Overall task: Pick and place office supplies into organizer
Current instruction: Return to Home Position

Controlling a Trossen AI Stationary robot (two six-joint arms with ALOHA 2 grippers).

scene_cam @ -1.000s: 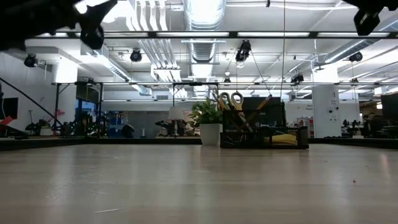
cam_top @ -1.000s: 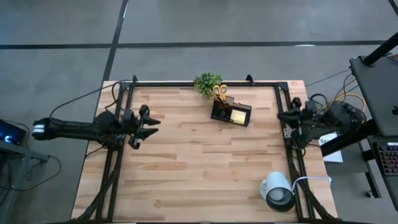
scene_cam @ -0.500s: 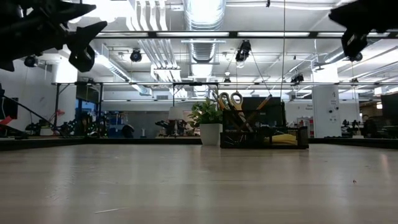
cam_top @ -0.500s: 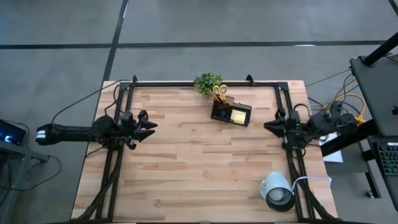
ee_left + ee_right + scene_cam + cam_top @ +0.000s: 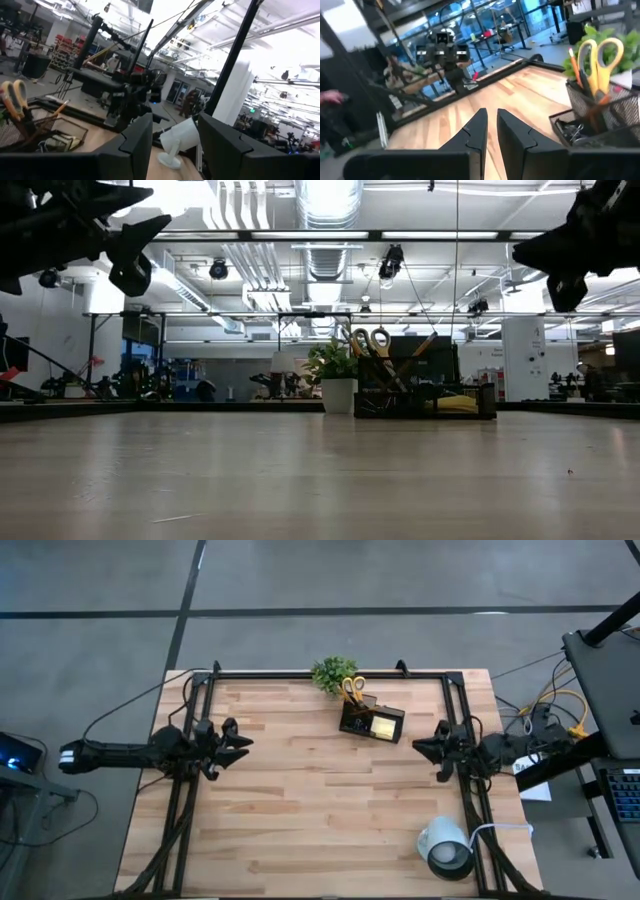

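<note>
Black mesh organizer near the table's far edge holds scissors, sticky pad (job seemingly done); left gripper spread apart, right gripper nearly closed.

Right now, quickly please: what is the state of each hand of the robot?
Left hand: open, holding nothing.
Right hand: closed to a narrow slit, holding nothing.

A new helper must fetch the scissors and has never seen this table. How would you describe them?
On the wooden table, find the small green plant at one edge. Beside it sits the black mesh organizer; the scissors stand in it handles up, their yellow loops unlike the orange pencil alongside.
</note>
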